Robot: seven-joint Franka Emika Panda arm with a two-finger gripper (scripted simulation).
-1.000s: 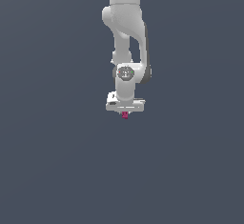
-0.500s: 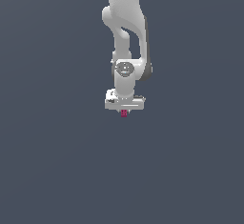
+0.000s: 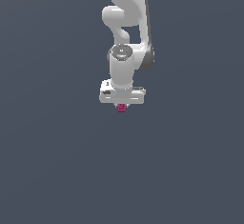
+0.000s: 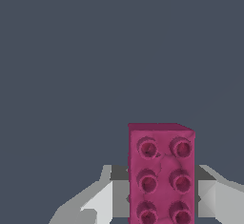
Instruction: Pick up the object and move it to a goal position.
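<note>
The white robot arm (image 3: 125, 42) hangs straight down, and its white gripper (image 3: 122, 105) has its jaws clamped on the small magenta-red studded rectangular block (image 4: 160, 174). The block pokes out just beneath the gripper, against plain slate-grey surroundings with no surface to be told.

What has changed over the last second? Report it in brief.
The arm's upper links came toward the exterior camera and its wrist turned a little. The pincer rose and took or released nothing. The magenta block stays clamped between the fingers, against the same plain grey background.
</note>
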